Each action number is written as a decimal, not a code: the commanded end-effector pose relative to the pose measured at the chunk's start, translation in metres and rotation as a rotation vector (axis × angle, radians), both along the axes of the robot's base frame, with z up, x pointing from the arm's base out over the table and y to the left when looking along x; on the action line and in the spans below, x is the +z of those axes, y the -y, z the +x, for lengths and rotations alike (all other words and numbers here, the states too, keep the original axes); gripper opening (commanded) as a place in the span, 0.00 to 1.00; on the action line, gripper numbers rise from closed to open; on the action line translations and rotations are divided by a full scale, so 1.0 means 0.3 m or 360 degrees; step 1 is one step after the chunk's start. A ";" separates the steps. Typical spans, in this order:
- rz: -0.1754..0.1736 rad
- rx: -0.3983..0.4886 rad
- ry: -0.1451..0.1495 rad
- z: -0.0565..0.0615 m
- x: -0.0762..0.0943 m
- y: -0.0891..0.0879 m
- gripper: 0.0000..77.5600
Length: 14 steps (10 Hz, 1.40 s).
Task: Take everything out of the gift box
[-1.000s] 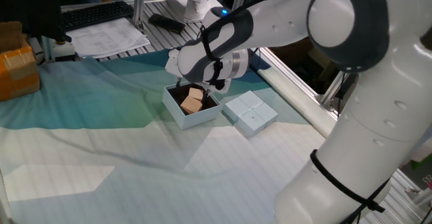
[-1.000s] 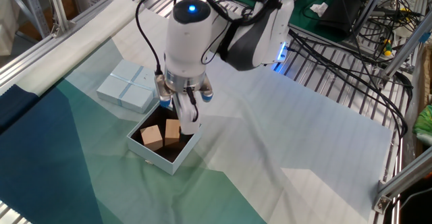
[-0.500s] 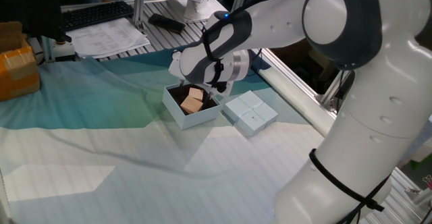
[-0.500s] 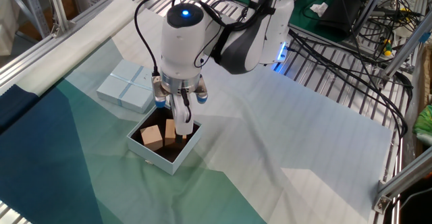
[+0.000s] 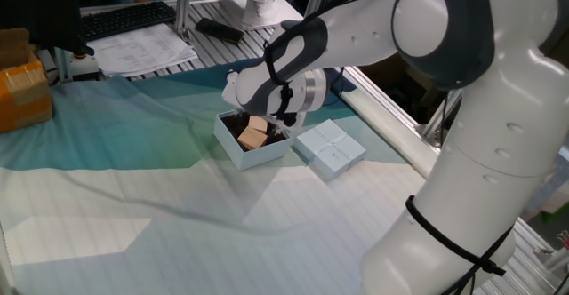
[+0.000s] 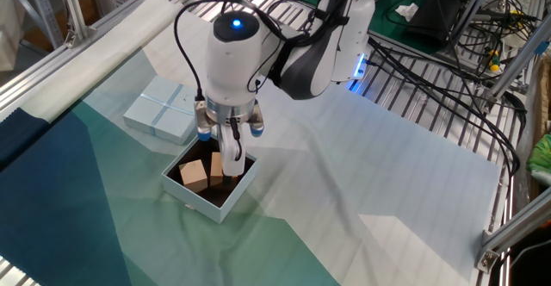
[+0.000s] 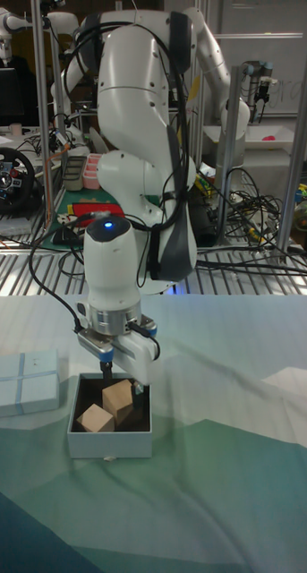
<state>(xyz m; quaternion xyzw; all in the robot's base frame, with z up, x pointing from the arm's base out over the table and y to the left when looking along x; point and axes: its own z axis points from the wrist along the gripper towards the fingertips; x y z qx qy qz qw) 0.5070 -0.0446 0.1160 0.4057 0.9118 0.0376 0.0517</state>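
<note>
In the box near the counter's middle, both cubes are still seen, and around the farther cube the hand has been lowered over the last second, open, so that nothing is out yet.

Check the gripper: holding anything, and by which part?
Cannot tell. The gripper is down inside the pale blue-white gift box, fingers around one tan wooden cube, but contact is not visible.
</note>
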 end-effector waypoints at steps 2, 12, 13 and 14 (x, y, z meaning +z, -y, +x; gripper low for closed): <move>-0.0002 -0.0017 0.0005 0.002 -0.015 0.002 1.00; -0.0107 -0.0029 0.0013 -0.001 -0.061 0.007 1.00; -0.0107 -0.0029 0.0013 -0.001 -0.061 0.007 1.00; -0.0117 -0.0018 0.0012 -0.001 -0.061 0.007 1.00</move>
